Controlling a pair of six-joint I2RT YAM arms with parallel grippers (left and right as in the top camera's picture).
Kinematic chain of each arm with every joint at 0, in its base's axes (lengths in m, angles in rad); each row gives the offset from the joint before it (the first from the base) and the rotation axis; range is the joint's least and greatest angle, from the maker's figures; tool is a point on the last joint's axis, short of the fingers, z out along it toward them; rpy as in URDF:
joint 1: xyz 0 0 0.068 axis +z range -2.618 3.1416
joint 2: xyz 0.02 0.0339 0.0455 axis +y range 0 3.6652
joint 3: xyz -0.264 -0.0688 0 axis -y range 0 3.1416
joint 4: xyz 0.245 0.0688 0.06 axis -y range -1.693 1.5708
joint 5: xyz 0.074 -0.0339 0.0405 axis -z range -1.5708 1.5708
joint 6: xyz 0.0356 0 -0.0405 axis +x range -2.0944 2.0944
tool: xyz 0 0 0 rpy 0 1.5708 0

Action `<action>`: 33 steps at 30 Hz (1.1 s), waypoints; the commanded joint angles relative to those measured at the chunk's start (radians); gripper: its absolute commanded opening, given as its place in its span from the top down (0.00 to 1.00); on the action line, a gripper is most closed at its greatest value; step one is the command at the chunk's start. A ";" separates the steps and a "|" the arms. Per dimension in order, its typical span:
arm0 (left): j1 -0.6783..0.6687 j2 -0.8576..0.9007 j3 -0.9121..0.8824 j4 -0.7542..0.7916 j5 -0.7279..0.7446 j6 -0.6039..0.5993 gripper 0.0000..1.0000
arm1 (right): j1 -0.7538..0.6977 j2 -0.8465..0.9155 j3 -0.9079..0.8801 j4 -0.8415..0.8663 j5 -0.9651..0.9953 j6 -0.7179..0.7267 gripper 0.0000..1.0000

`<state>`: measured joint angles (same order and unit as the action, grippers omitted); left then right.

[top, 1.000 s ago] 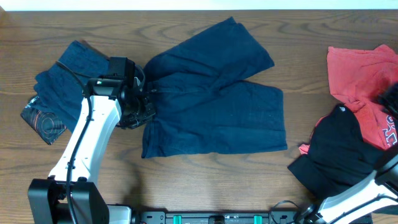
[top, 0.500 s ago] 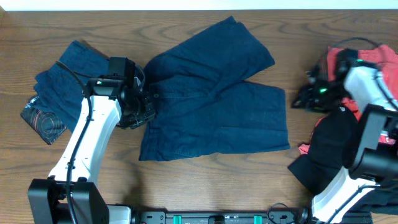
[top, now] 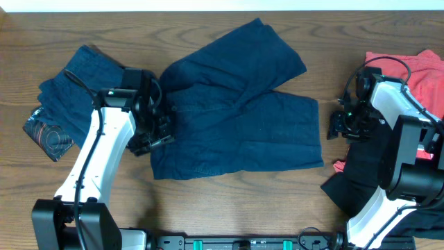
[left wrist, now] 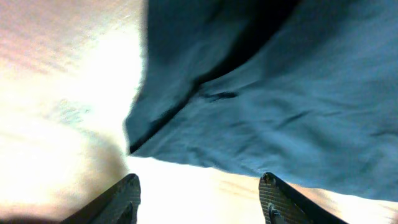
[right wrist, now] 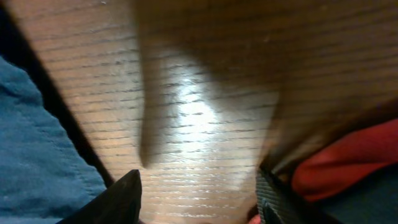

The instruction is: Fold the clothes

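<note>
Only by the wrist views were the left fingers (left wrist: 122, 200) and right fingers (right wrist: 124, 198) shown spread, above the wooden desk (right wrist: 205, 93).

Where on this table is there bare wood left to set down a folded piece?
Widest bare patch: the wooden table's front strip below the spread navy blue shorts, between the left arm and the black garment. Also the gap between shorts and coral-red T-shirt at the back. The right side is crowded.
</note>
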<state>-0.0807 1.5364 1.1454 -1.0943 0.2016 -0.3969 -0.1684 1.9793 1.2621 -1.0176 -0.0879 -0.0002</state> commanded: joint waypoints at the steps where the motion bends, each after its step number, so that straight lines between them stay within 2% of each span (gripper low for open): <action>1: 0.000 0.001 -0.048 -0.024 -0.061 -0.042 0.37 | -0.003 -0.034 0.016 -0.012 0.008 0.014 0.41; 4: 0.001 0.001 -0.103 -0.023 -0.061 -0.139 0.37 | 0.005 -0.105 0.036 -0.018 -0.045 0.017 0.39; 6: 0.001 -0.002 -0.143 -0.022 -0.055 -0.283 0.36 | 0.006 -0.172 0.037 -0.015 -0.101 0.073 0.37; 8: 0.001 -0.007 -0.182 0.007 -0.027 -0.333 0.37 | 0.005 -0.224 0.037 -0.022 -0.127 0.151 0.35; 11: 0.001 -0.026 -0.247 0.057 0.004 -0.383 0.36 | 0.005 -0.285 0.030 -0.027 -0.198 0.237 0.24; 13: 0.001 -0.042 -0.287 0.090 0.014 -0.407 0.36 | 0.006 -0.311 0.019 -0.035 -0.246 0.269 0.09; 15: 0.001 -0.061 -0.332 0.138 0.047 -0.419 0.37 | 0.006 -0.327 -0.003 -0.048 -0.274 0.328 0.01; 21: 0.001 -0.086 -0.447 0.302 0.049 -0.445 0.37 | 0.019 -0.333 -0.127 -0.045 -0.344 0.486 0.01; 25: 0.001 -0.086 -0.505 0.413 0.049 -0.455 0.38 | 0.034 -0.333 -0.207 -0.001 -0.351 0.501 0.01; 28: 0.001 -0.086 -0.507 0.425 0.049 -0.455 0.39 | 0.042 -0.333 -0.242 0.004 -0.362 0.501 0.01; 31: 0.001 -0.086 -0.507 0.427 0.049 -0.463 0.46 | 0.052 -0.333 -0.270 0.000 -0.362 0.503 0.01; 33: 0.001 -0.086 -0.507 0.435 0.048 -0.470 0.57 | 0.059 -0.333 -0.297 0.002 -0.362 0.530 0.01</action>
<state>-0.0807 1.4567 0.6449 -0.6651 0.2554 -0.8505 -0.1253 1.6482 0.9947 -1.0161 -0.4294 0.4839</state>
